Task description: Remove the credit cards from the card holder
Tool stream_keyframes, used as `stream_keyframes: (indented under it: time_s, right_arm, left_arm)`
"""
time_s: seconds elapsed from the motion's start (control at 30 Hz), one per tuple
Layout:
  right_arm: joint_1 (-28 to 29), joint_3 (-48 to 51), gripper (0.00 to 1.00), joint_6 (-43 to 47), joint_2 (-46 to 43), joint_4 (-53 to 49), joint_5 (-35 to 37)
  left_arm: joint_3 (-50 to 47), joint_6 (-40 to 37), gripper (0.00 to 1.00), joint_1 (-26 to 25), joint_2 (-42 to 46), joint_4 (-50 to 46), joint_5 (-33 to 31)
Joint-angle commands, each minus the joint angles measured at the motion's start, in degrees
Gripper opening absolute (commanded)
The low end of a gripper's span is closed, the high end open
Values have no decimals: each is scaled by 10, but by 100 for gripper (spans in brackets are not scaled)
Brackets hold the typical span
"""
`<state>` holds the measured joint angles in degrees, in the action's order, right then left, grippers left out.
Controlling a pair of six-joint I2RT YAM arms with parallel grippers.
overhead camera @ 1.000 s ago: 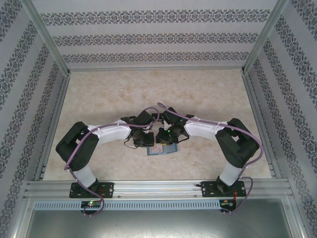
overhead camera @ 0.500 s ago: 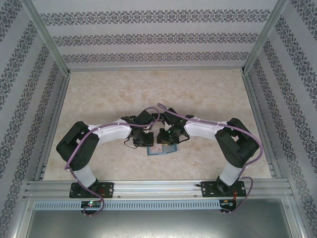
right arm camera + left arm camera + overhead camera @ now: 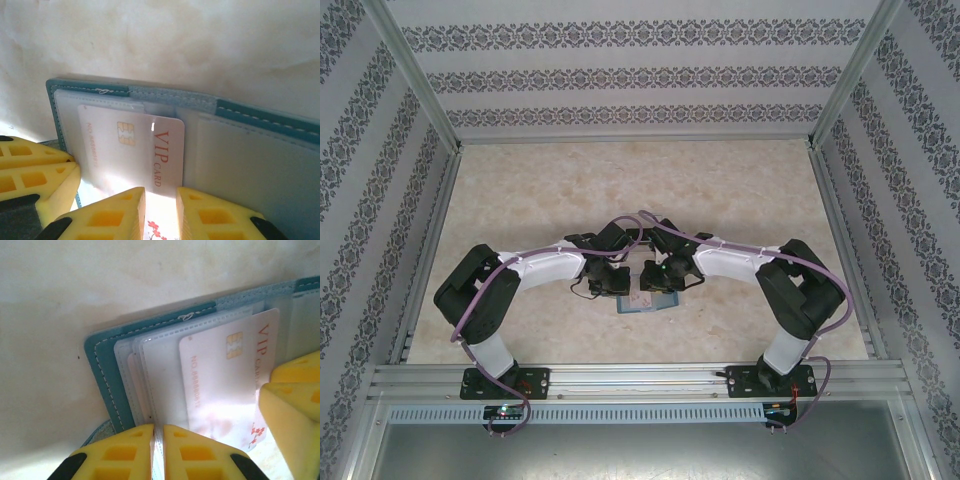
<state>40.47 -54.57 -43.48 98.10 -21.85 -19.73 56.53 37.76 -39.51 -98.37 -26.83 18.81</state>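
A pale marbled table [image 3: 620, 180] lies inside an aluminium frame, with patterned paper walls on three sides. At the bottom edge of the top view both arms are bolted to the rail, and their wrists meet low in the middle over the card holder [image 3: 662, 305], which lies open and flat on the table. In the left wrist view the left gripper [image 3: 158, 429] sits at the bottom of the frame. Its yellow fingers are pressed almost together on the near edge of the holder's clear sleeves. Beyond them a white credit card [image 3: 220, 375], with a chip and red "VIP" lettering, pokes partway out of a sleeve towards the right. In the right wrist view the right gripper [image 3: 160, 192] stands at the bottom with a narrow gap between its fingers. The card's near end shows through that gap; whether the fingers touch it I cannot tell. Past the holder's teal stitched edge is bare table.
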Motion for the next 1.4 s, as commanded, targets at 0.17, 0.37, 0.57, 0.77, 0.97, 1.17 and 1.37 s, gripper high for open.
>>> stream_keyframes:
  time_s: [0.17,0.37,0.57,0.77,0.97,1.17,1.37]
  right_arm:
    - [-8,13,25,0,-39,-17,14]
    - [-14,18,26,-9,-56,4,-10]
    - [-31,32,27,-15,-47,31,-38]
    - [-36,40,28,-16,-37,55,-59]
    - [-42,40,30,-7,-12,74,-80]
    - [-49,40,30,11,-9,55,-59]
    - [-58,51,31,18,-18,56,-66]
  left_arm:
    - [21,-11,14,7,15,-53,-30]
    - [40,-4,14,6,35,-52,-10]
    - [46,7,15,0,18,-26,17]
    - [34,13,14,-1,-9,-2,27]
    - [14,11,14,0,-25,3,15]
    - [9,4,14,0,-33,-13,-4]
    - [15,-2,14,0,-37,-28,-16]
